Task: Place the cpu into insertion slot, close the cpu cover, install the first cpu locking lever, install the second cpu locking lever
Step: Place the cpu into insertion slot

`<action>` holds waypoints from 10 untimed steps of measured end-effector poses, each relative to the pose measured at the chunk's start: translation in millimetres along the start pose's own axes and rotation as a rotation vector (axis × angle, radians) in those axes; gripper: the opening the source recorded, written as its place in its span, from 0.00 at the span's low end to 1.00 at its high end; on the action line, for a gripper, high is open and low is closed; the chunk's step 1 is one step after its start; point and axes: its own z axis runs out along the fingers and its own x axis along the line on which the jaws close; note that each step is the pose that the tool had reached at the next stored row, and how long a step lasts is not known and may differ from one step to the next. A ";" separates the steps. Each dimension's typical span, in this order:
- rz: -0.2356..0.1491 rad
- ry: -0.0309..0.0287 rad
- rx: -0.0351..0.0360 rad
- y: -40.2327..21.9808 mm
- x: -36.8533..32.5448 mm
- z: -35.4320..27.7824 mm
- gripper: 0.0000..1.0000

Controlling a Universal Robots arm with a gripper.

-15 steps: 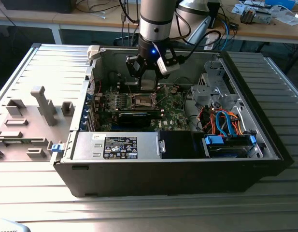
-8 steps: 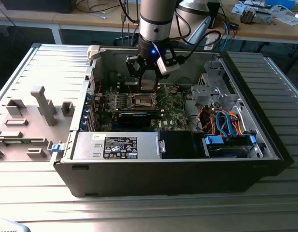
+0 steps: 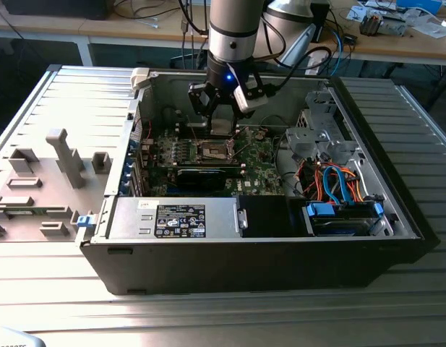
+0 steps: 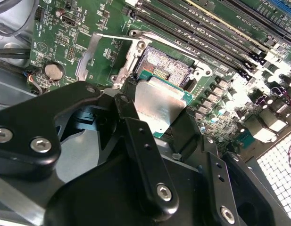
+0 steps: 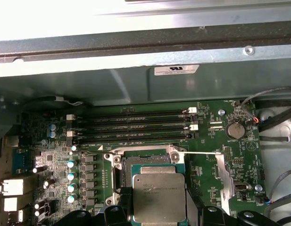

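Arm reaching into an open computer case (image 3: 208,253) that lies on a ribbed metal counter (image 3: 208,318). The pincer (image 4: 157,115) is clenched on the cpu (image 4: 159,106), with its black fingers (image 4: 124,106) bearing on opposite edges and the grey metal top left bare. The cpu hangs a little way above the insertion slot (image 4: 166,66) and is not yet seated. The cpu cover (image 5: 224,174) appears swung open, standing beside the slot.

Handling, by judgement: the chip is light, thin and rigid, and its smooth top is probably slippery. The contacts beneath it and the socket's pins are fragile, so an edge grip held level suits it best.

Surroundings: the green motherboard (image 5: 206,141) is crowded with memory slots (image 5: 131,125) just beyond the socket and capacitors (image 5: 71,175) beside it. The case walls stand close, and coloured cables (image 3: 331,181) bunch at the exterior view's right — there is little free room
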 end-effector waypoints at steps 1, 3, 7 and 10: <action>0.001 -0.0001 -0.0001 0.0 0.0 0.1 0.54; 0.003 -0.0002 0.0002 0.0 0.0 0.1 0.54; 0.006 -0.0006 0.0016 0.0 0.1 0.2 0.54; 0.008 -0.0010 0.0025 0.1 0.2 0.3 0.54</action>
